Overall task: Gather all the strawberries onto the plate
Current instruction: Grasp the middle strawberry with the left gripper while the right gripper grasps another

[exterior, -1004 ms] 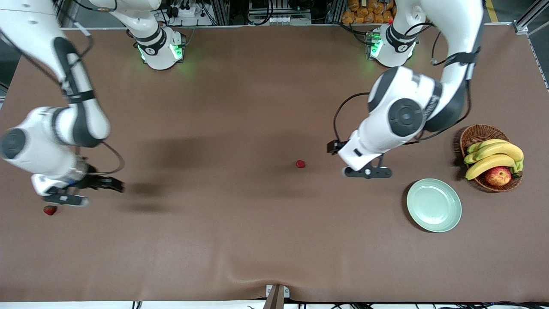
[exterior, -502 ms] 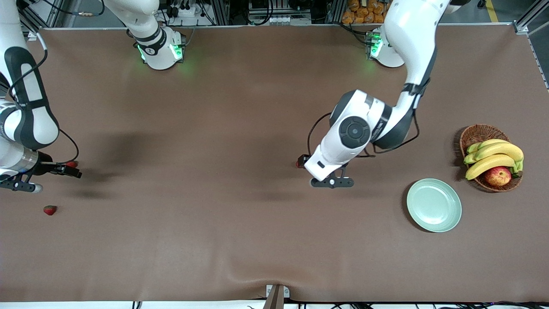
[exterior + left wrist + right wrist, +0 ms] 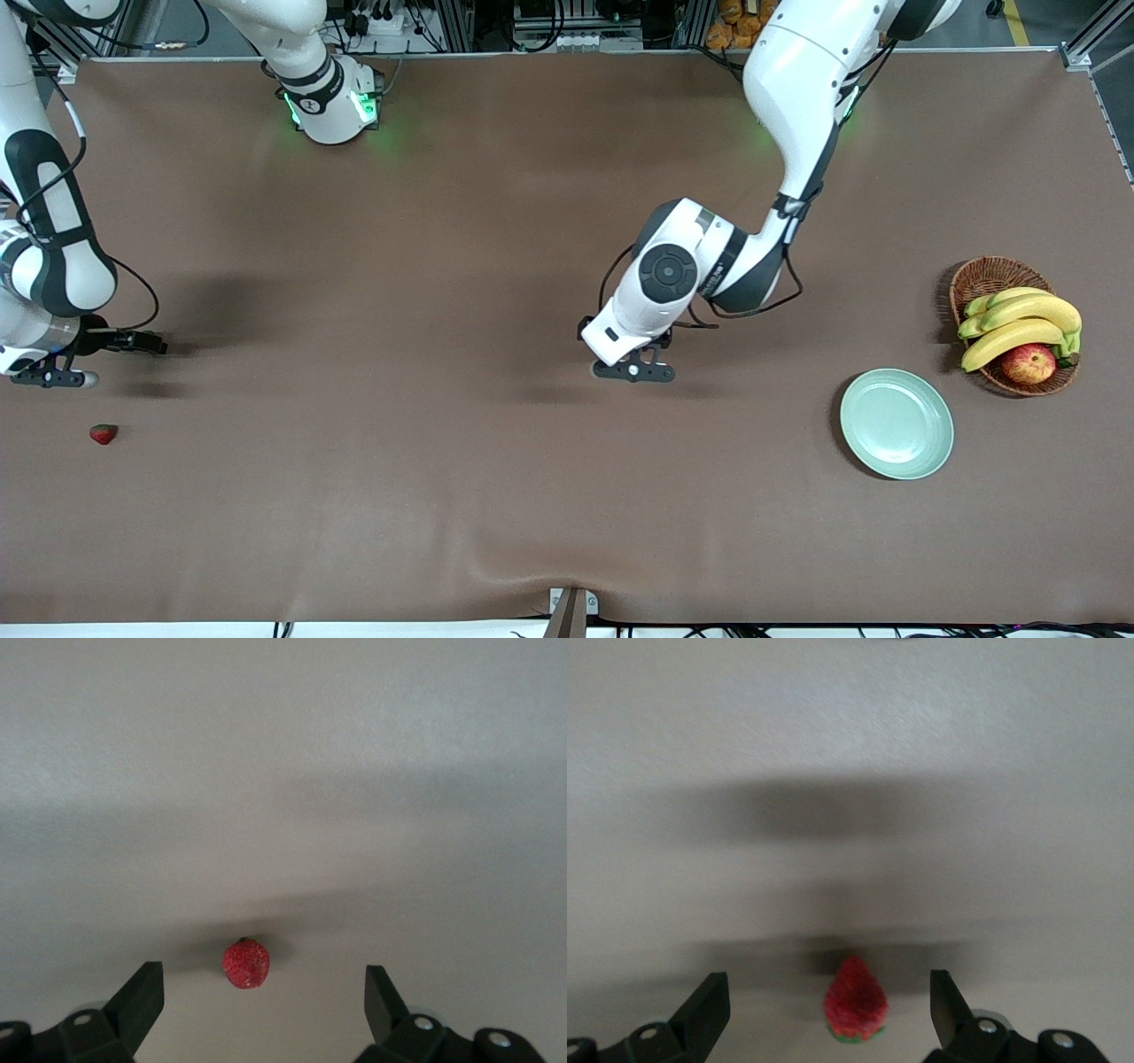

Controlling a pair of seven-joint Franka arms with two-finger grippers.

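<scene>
One strawberry (image 3: 104, 434) lies on the brown cloth at the right arm's end of the table. My right gripper (image 3: 134, 345) hovers close to it. In the right wrist view another or the same strawberry (image 3: 855, 1001) lies on the cloth below my open right gripper (image 3: 828, 986), nothing held. My left gripper (image 3: 633, 370) hangs over the middle of the table and hides the berry there from the front camera. Its wrist view shows that strawberry (image 3: 246, 963) lying between the open fingers of the left gripper (image 3: 264, 981), untouched. The mint-green plate (image 3: 897, 424) sits bare toward the left arm's end.
A wicker basket (image 3: 983, 275) with bananas (image 3: 1019, 319) and an apple (image 3: 1028, 363) stands beside the plate, farther from the front camera. Both arm bases stand along the table's edge farthest from the front camera.
The left arm has swung from beside the plate to the table's middle and now covers the strawberry there. The right arm has shifted toward its own end of the table.
</scene>
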